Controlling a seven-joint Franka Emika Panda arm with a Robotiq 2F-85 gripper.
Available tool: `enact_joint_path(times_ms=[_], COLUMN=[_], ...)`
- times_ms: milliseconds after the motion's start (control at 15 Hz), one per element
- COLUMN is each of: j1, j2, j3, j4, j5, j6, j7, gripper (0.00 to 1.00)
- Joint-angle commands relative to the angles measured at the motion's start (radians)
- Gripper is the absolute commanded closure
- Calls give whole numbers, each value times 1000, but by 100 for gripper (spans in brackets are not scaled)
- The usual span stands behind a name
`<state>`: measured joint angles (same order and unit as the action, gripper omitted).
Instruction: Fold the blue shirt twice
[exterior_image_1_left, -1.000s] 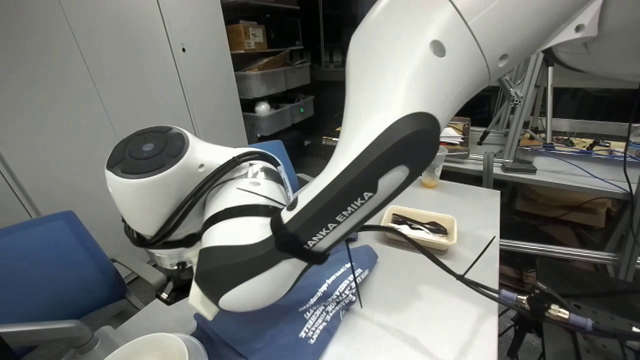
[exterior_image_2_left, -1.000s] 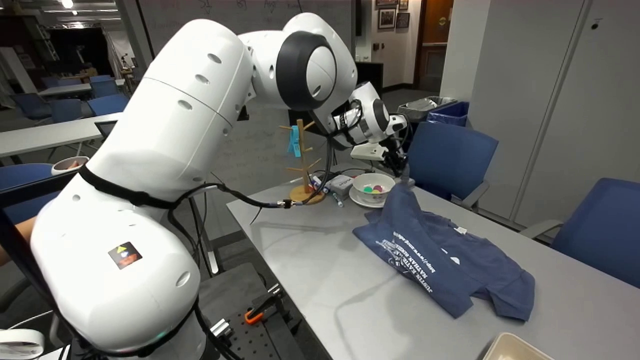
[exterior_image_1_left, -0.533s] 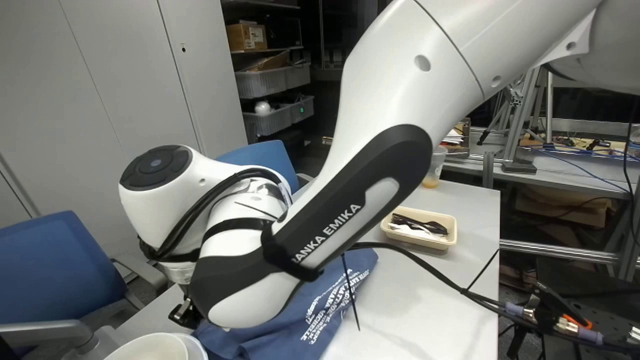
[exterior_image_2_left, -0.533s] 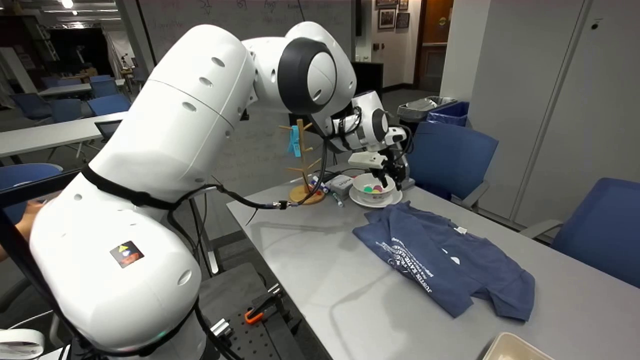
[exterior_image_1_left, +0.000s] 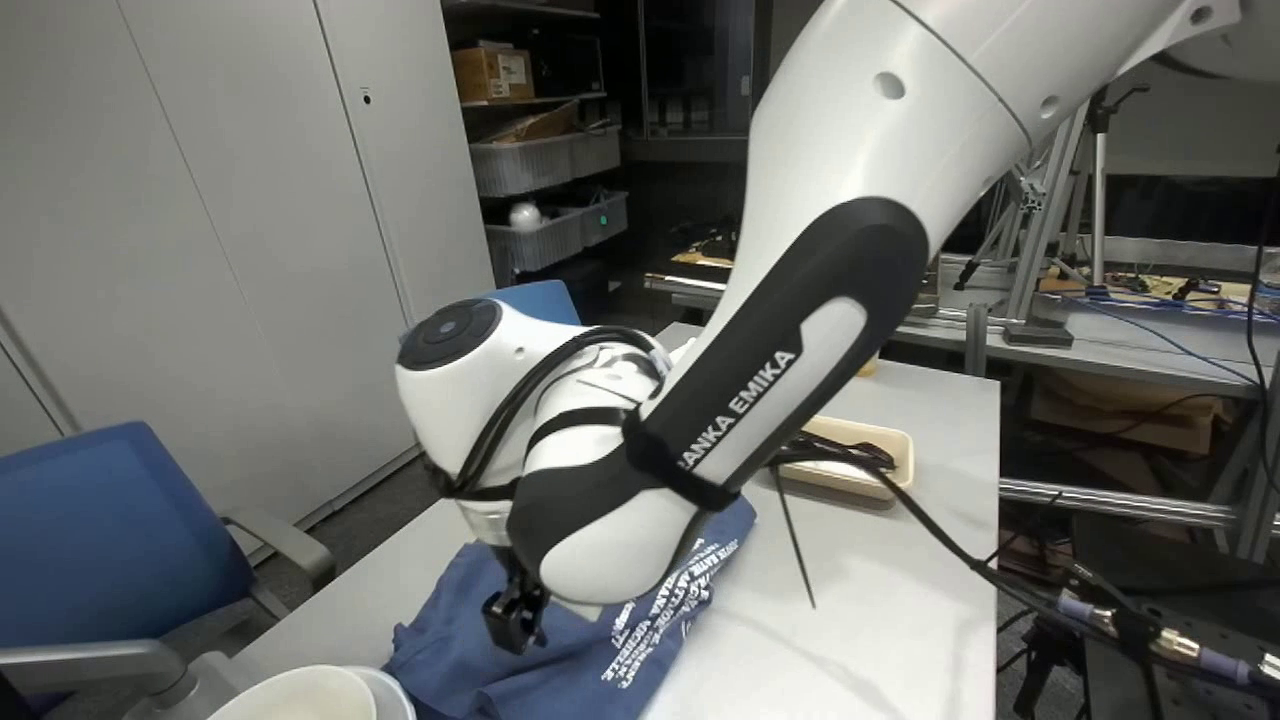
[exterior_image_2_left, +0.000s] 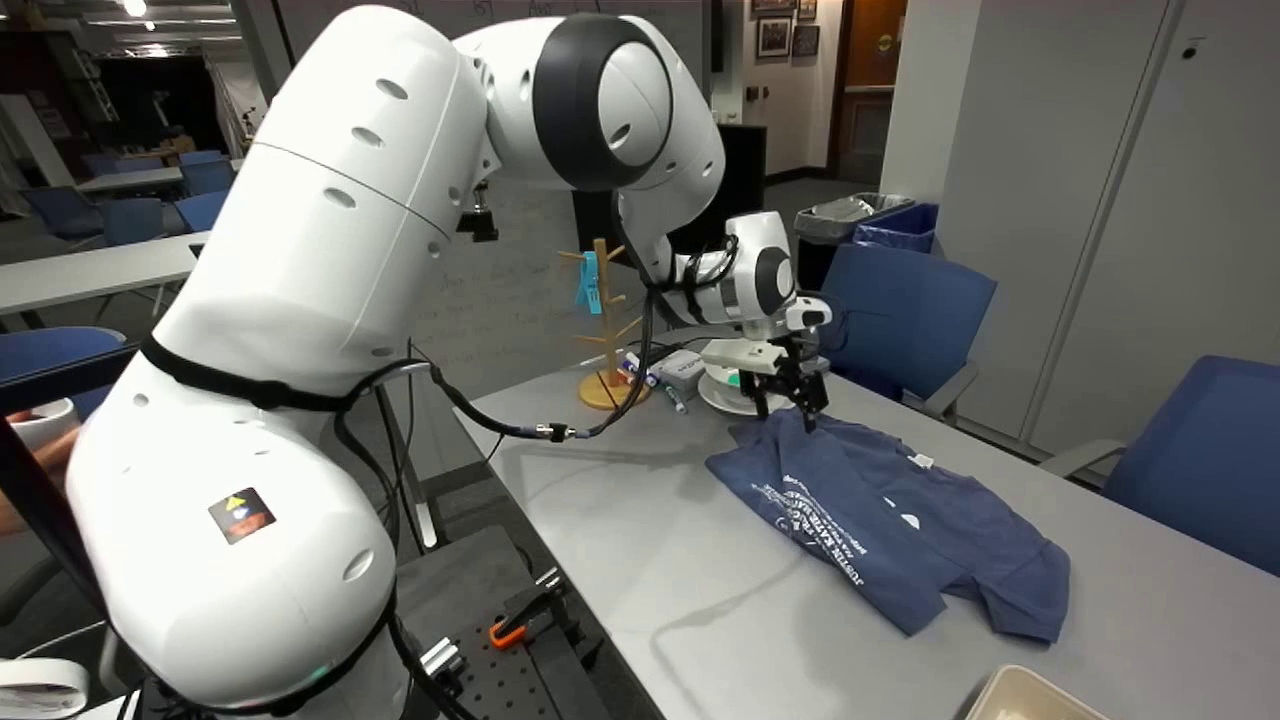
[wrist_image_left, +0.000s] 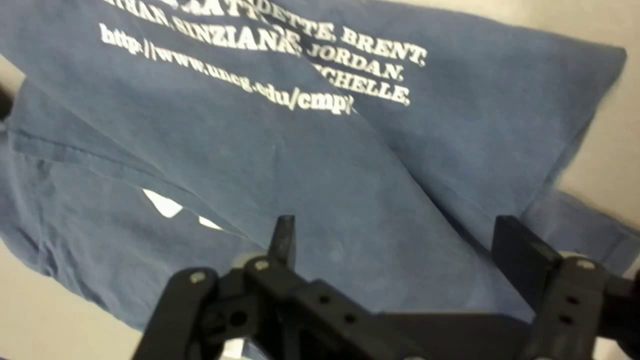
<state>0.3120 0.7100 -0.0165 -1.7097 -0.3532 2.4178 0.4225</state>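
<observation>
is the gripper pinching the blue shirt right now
No, in the wrist view the gripper is open, its jaws wide apart with the blue shirt showing unpinched between them.

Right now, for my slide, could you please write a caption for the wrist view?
Open fingers over a loosely folded blue shirt with white lettering.

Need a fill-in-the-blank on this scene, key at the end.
The blue shirt is printed in ____ lettering.
In the wrist view, its web address reads www.uncg.____/cmp.
In that view, ____ black fingers stand apart, with shirt visible between them.
In an exterior view, the robot arm shows the letters RANKA ____.

Missing words: white; edu; two; EMIKA
</observation>
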Motion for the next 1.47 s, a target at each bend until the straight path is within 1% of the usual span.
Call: enact_joint_path(times_ms=[0, 333, 400, 600, 867, 933, 1133, 1333, 1400], j1=[-58, -111, -94, -111, -112, -117, -149, -213, -238], j2=[-171, -369, -255, -339, -350, -337, -311, -276, -263], j3=[-1, -18, -24, -21, -19, -24, -55, -88, -89], j4=[-214, -424, -306, -388, -405, -390, -360, -325, -309], j5=[74, 109, 76, 78, 79, 73, 41, 26, 35], j6=[5, 8, -1, -2, -2, -7, -17, 17, 29], j7=[-50, -25, -21, -18, -17, -27, -90, -202, -251], gripper=[0, 0, 0, 0, 0, 0, 0, 0, 0])
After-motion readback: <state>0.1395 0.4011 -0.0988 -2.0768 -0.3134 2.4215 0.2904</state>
